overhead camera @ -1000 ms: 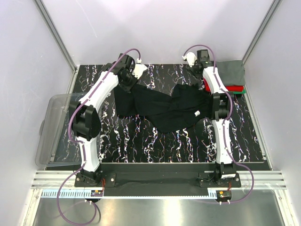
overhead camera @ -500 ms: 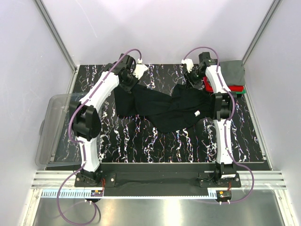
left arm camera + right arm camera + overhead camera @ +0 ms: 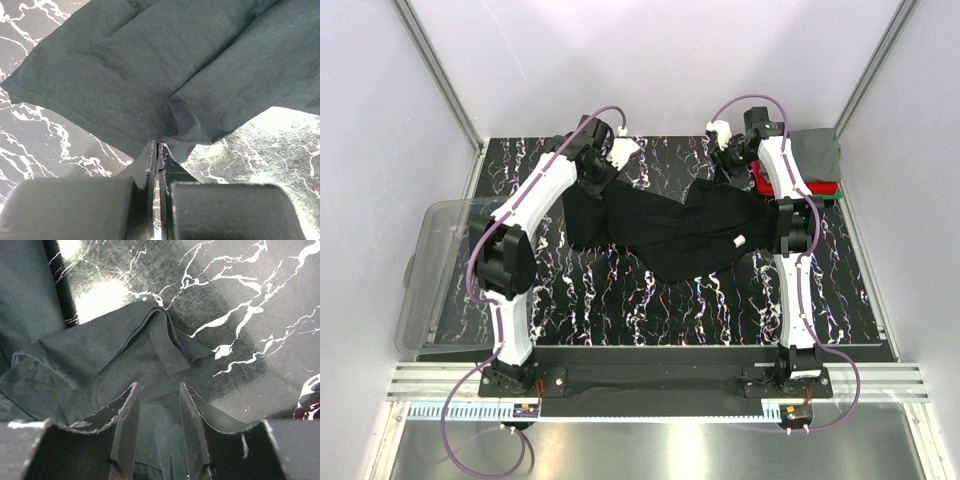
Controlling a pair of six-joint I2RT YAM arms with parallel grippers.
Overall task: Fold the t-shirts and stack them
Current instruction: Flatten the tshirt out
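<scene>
The black t-shirt [image 3: 670,225] lies crumpled across the middle of the marbled table, its white neck tag [image 3: 741,241] at the right. My left gripper [image 3: 598,178] is shut on the shirt's far left edge; in the left wrist view the jaws [image 3: 159,146] pinch the black cloth [image 3: 150,75]. My right gripper [image 3: 728,166] is open over the shirt's far right corner; its fingers [image 3: 127,410] straddle a folded hem of the black cloth [image 3: 165,347]. A stack of folded shirts stands at the far right: grey [image 3: 817,154] on top, red [image 3: 761,183] and green [image 3: 831,192] below.
A clear plastic bin [image 3: 428,272] hangs off the table's left edge. White walls and metal posts close in the back and sides. The folded stack is right beside the right arm's elbow.
My right gripper has come down and nearer from the back edge onto the shirt's right corner. My left gripper has shifted slightly to the right with the cloth still in it.
</scene>
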